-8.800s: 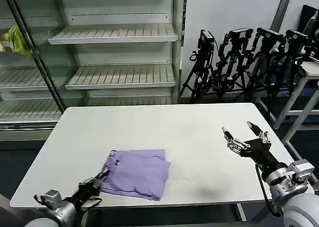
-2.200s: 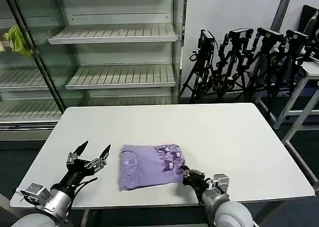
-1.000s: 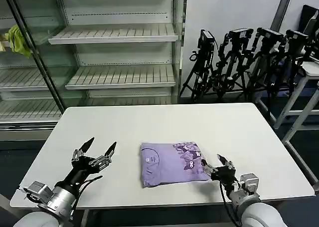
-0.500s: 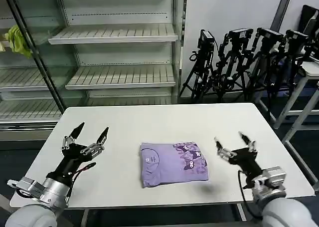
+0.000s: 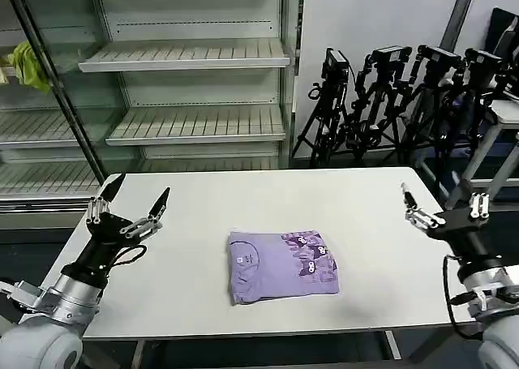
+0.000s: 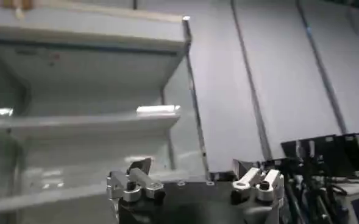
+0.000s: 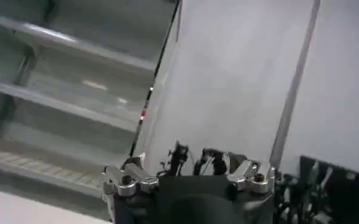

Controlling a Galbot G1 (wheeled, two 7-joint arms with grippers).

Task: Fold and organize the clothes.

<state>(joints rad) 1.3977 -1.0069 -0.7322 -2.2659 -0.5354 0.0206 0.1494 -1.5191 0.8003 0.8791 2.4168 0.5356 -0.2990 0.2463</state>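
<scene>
The left gripper (image 5: 130, 200) holds its jaws spread wide, the two dark pointed fingers angled up and away from each other, with nothing between them. It hangs above the left part of the white rectangular desk (image 5: 268, 195), well apart from the garment, on a black wrist that runs back to a silver-grey arm at the near left corner. In the left wrist view the same gripper (image 6: 194, 185) points up at the pale open shelving unit (image 6: 88, 115), its silver knuckles set apart.

The right gripper (image 5: 444, 206) also has its jaws spread, grasping nothing, and is raised over the right edge of the desk, well away from the shirt. In the right wrist view this gripper (image 7: 188, 179) faces the shelving and a plain grey wall panel (image 7: 240, 79).

Between the two arms, toward the near side of the desk and roughly in its middle, lies the light purple short-sleeved T-shirt of thin soft fabric (image 5: 282, 265). It is folded into a compact, nearly square packet lying flat, with the neck opening toward its left side and a dark purple-and-white printed graphic showing on its far right part.

Beyond the desk stand the empty slatted shelves (image 5: 186, 54), with a yellow-green cloth (image 5: 28, 65) at the far left. To the far right a row of black tripods (image 5: 397, 101) is lined up against the wall.
</scene>
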